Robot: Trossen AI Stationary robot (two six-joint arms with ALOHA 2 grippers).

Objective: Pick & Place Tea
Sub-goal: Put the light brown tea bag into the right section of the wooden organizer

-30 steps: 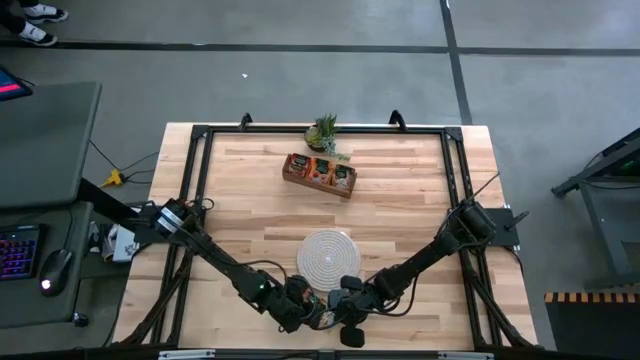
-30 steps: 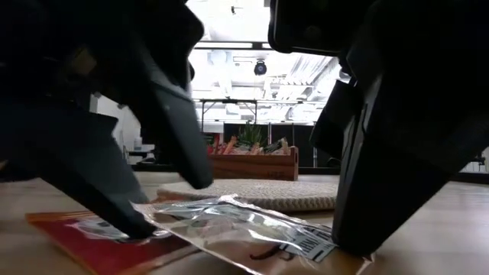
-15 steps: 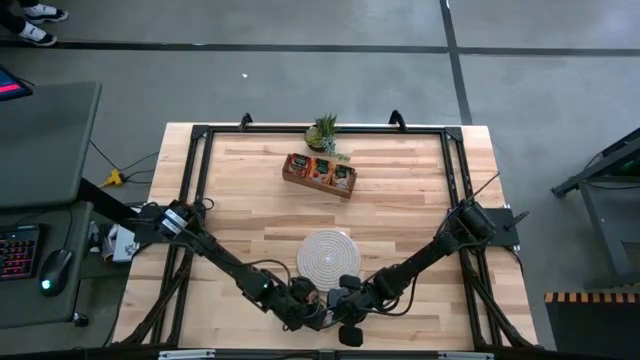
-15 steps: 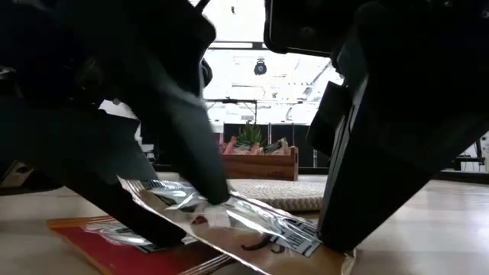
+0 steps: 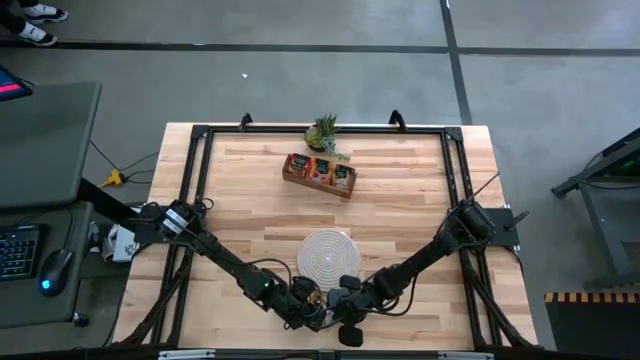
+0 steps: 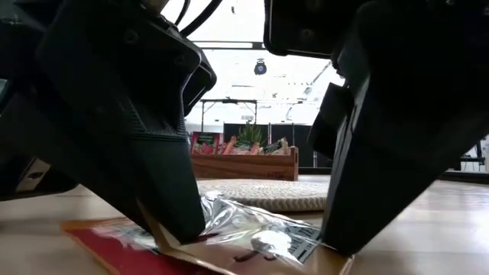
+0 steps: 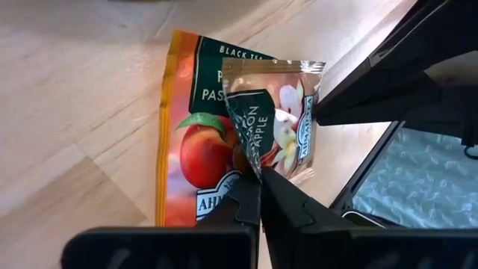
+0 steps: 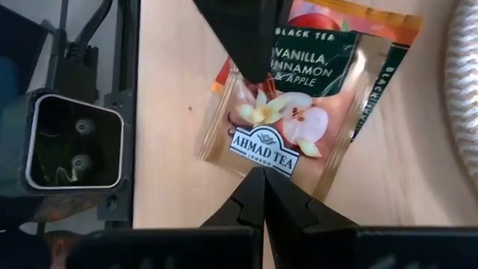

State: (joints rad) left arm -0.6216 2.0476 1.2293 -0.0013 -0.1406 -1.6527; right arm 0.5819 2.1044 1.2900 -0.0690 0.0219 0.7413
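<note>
Surface materials near the closed jaws.
Beige sachet [image 8: 287,123]: glossy crinkled foil, pinched between the left gripper's [image 7: 260,181] matt black plastic fingers. Orange sachet [image 7: 196,142] under it: smooth printed film. Table [image 5: 400,190]: pale planked wood, satin finish. Mat [image 6: 267,192] beyond the jaws: rough woven fibre. Tray [image 6: 243,165]: brown wood.

My two grippers crowded the near table edge, my left gripper [image 5: 306,312] pinched on the beige foil tea sachet [image 7: 272,123] and my right gripper [image 5: 333,311] closed on its edge. The round whitish woven mat [image 5: 327,254] blocked passage just behind. Bare wooden table [image 5: 400,200] lay open between the mat and the brown wooden three-compartment tray [image 5: 319,174].
</note>
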